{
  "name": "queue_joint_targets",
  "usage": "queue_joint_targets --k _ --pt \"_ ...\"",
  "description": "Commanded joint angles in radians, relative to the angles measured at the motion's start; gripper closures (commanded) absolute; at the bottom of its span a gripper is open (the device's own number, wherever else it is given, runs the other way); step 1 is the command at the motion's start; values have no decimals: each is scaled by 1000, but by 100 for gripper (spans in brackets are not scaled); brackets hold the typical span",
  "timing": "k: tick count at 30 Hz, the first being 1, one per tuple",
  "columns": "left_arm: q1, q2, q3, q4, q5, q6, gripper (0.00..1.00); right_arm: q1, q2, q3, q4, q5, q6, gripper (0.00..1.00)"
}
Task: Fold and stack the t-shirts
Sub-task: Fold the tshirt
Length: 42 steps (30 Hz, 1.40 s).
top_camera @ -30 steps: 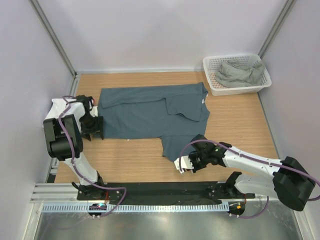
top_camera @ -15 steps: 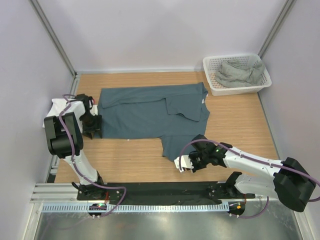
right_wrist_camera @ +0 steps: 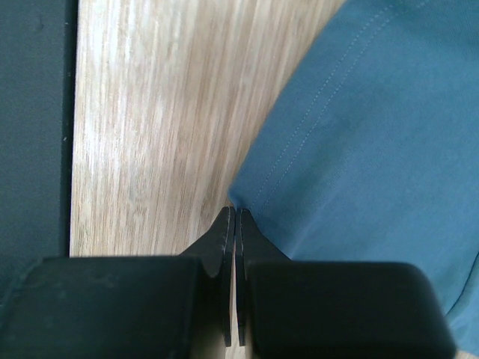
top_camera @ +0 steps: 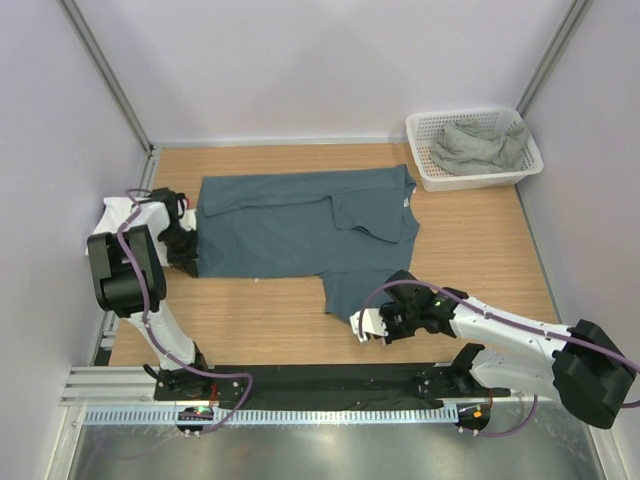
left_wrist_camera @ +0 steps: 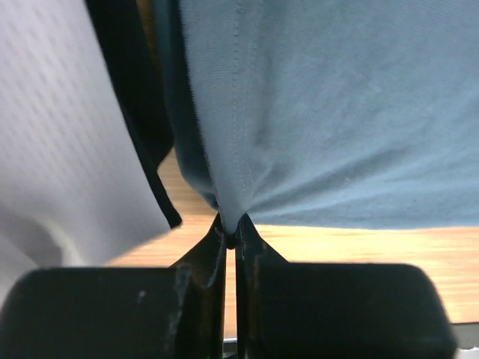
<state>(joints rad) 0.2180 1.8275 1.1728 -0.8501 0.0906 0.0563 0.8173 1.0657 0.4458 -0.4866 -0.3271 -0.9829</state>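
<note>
Top external view: slate-blue t-shirt [top_camera: 290, 225] soft, light, limp; grasp hem corners. Left gripper [left_wrist_camera: 230, 238] closed on left-frame edge; right gripper [right_wrist_camera: 234, 213] closed on lower-centre corner.

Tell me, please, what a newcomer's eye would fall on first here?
A blue shirt lies spread mid-table, partly folded. The left gripper pinches its left edge, the right gripper its near corner. A grey shirt sits crumpled in the basket, far right.
</note>
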Motion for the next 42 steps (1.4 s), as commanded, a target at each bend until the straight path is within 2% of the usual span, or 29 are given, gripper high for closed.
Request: queue_joint_targets --k 1,7,12,17,21,29,33,37,42 --pt "3 -69 27 -36 46 22 100 2 -36 -15 -27 66 70 98" --pt "3 -103 62 -105 95 27 100 -12 -95 -9 -37 147 110 99" --pt "-3 -120 117 -187 118 49 100 -33 -147 59 -69 210 118 98" --pt "-6 -109 175 -220 129 63 100 -125 -87 149 15 241 133 98" --pt "-6 -96 229 -233 138 68 100 -251 25 336 140 212 159 99" --pt "-6 -28 350 -236 173 47 100 -401 344 798 201 151 164 98" --pt "-6 56 458 -244 201 19 100 -460 473 959 232 137 185 98" --pt "-15 185 635 -262 244 -29 100 -494 608 1088 269 131 194 98" --pt "-60 311 815 -263 202 -18 100 -503 811 1300 273 125 191 99"
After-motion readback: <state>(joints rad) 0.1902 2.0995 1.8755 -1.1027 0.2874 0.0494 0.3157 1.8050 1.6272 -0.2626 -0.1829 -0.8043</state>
